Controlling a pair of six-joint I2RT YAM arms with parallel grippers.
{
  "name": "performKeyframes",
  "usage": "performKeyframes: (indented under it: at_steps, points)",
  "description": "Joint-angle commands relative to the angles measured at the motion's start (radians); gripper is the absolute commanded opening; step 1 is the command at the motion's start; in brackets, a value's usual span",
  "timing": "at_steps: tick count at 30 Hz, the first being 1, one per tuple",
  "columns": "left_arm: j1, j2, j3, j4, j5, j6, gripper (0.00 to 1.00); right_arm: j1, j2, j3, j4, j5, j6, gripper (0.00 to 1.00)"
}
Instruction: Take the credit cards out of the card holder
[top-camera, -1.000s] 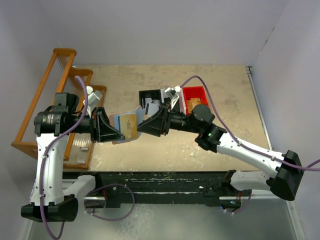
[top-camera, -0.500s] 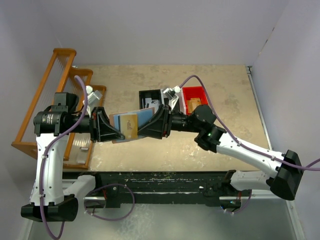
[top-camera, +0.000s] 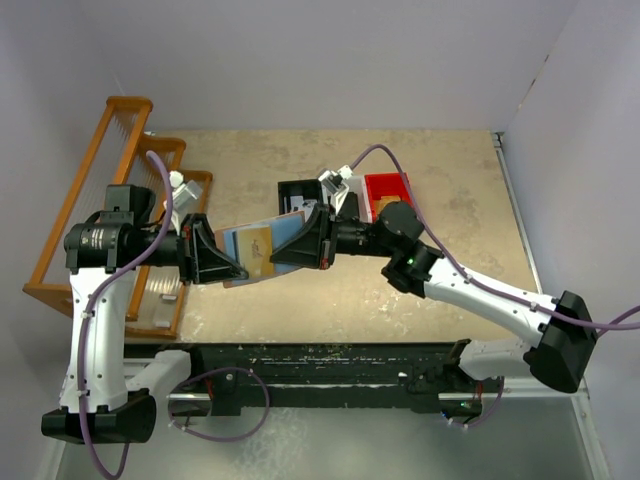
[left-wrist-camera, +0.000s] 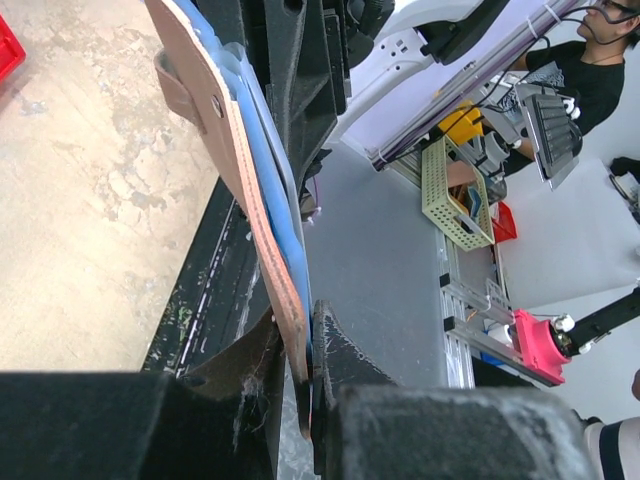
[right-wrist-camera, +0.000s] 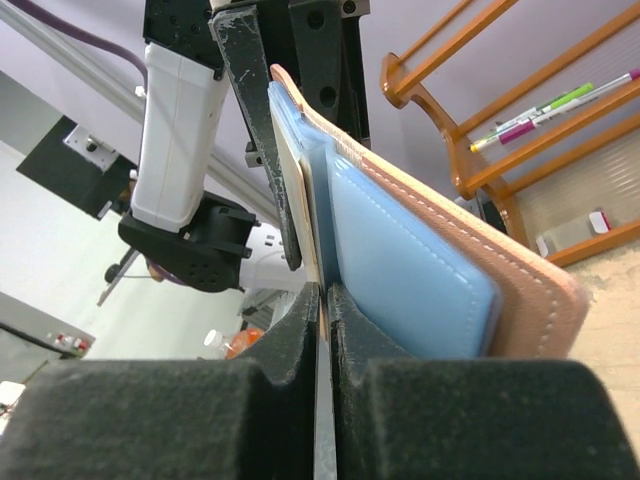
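Camera above: salmon-pink leather bifold card holder (top-camera: 262, 243), blue-lined, hangs over the beige table (top-camera: 440, 200) between left pincer (top-camera: 240, 268) and right pincer (top-camera: 277, 260). Left wrist: my left pincer clenches its edge. Right wrist: my right pincer pinches its pale plastic card (right-wrist-camera: 292, 190).

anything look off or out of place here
Nothing stands out. The card holder is held open in midair, clamped at one edge by the left claw. The right claw pinches the edge of a pale card at its pocket. Nothing looks spilled, bent or damaged.
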Motion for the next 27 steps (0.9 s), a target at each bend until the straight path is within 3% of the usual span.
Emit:
performKeyframes:
  at_steps: [1, 20, 24, 27]
  points:
    - [-0.008, -0.004, 0.031, 0.006, 0.277, 0.034, 0.1, 0.018, -0.03, 0.028, 0.072, -0.004, 0.001, 0.0]
    - [-0.008, 0.011, 0.03, -0.006, 0.261, 0.051, 0.11, -0.016, -0.161, -0.078, -0.044, 0.09, -0.057, 0.0]
    - [-0.008, 0.012, 0.029, -0.012, 0.257, 0.057, 0.11, -0.016, -0.101, -0.046, 0.025, 0.071, -0.041, 0.26]
    - [-0.008, 0.014, 0.028, -0.017, 0.252, 0.063, 0.12, -0.016, -0.051, -0.008, 0.063, 0.041, -0.028, 0.33]
